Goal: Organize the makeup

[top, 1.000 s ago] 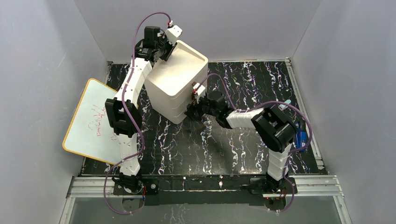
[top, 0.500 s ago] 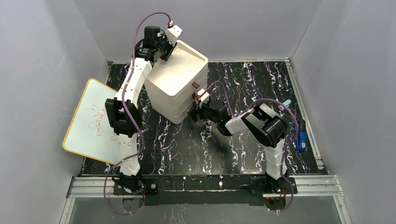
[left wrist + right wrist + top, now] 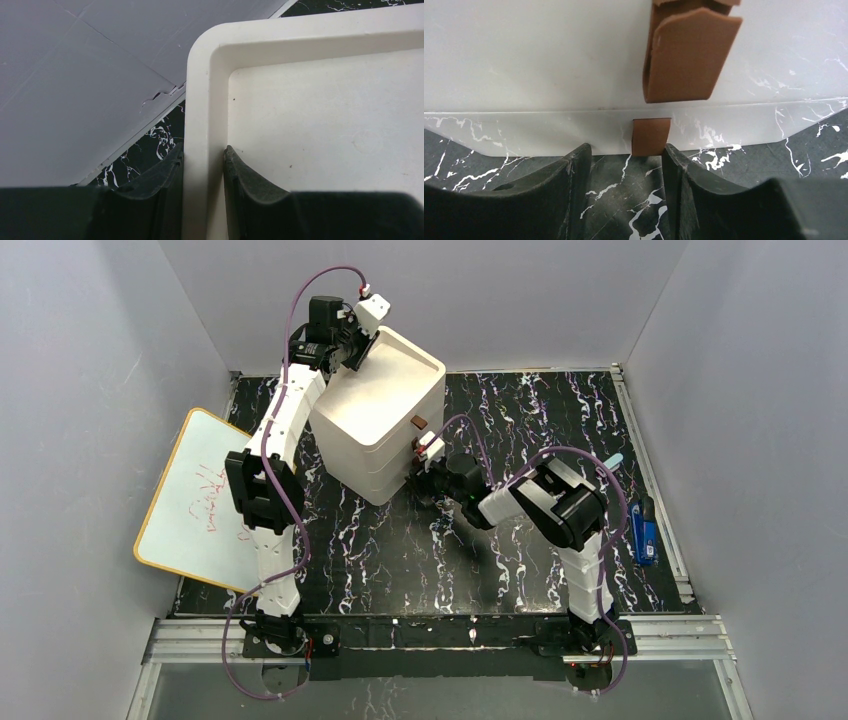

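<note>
On the marbled black table (image 3: 520, 410), the right gripper (image 3: 625, 150) sits low at the front of the white drawer box (image 3: 375, 415), its jaws apart with the lowest brown handle (image 3: 651, 136) between the fingertips; a larger brown handle (image 3: 686, 50) juts out above it. At the box's far corner the left gripper (image 3: 204, 150) is clamped on the rim (image 3: 205, 75), one finger outside the wall, one inside; the makeup shows in no view, so its place cannot be told.
</note>
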Motion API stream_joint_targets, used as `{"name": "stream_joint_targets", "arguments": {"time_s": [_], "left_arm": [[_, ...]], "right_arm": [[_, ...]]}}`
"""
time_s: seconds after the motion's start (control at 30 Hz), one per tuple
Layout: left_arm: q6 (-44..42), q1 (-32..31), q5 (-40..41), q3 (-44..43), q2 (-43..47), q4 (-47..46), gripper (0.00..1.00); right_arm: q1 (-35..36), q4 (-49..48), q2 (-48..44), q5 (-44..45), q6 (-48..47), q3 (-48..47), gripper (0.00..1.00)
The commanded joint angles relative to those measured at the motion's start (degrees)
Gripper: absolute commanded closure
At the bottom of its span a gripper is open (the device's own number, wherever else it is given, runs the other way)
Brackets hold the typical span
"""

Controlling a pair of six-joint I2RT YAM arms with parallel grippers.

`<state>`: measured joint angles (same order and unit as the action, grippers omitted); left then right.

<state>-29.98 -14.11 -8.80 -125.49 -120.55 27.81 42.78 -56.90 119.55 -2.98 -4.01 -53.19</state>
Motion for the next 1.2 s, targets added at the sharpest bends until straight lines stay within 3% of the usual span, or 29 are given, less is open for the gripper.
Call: {"name": "stream_joint_targets", "arguments": {"time_s": [0.0, 0.13, 0.27, 0.43, 0.53, 0.63, 0.77, 1.17], "left_arm": [[-2.5, -3.9, 0.1, 3.8, -4.6, 11.7, 1.00], [-2.5, -3.9, 0.1, 3.8, -4.6, 11.7, 1.00], [-2.5, -3.9, 0.1, 3.8, -4.7, 11.7, 1.00], [-2.5, -3.9, 0.2, 3.8, -4.8, 11.7, 1.00], [-2.5, -3.9, 0.2, 3.8, -4.8, 11.7, 1.00], [-2.5, -3.9, 0.3, 3.8, -4.9, 11.7, 1.00], [-2.6, -3.9, 0.5, 3.8, -4.9, 11.7, 1.00], [-2.6, -3.9, 0.6, 3.9, -5.1, 11.7, 1.00]], "right_arm": [[-0.5, -4.0, 0.7, 1.6, -2.2, -3.4, 0.39], [-0.6, -5.3, 0.7, 4.6, -3.4, -2.7, 0.42], [-0.8, -5.9, 1.0, 6.9, -4.3, -2.6, 0.53], [-0.9, -6.5, 1.8, 7.4, -4.5, -3.4, 0.55], [-1.0, -6.5, 2.1, 7.3, -5.0, -4.1, 0.67], [-1.0, -6.3, 2.2, 7.4, -5.2, -5.0, 0.88], [-1.1, -6.6, 2.0, 7.8, -5.7, -5.2, 0.99], [-1.1, -9.1, -4.4, 11.5, -4.9, 3.8, 0.99]]}}
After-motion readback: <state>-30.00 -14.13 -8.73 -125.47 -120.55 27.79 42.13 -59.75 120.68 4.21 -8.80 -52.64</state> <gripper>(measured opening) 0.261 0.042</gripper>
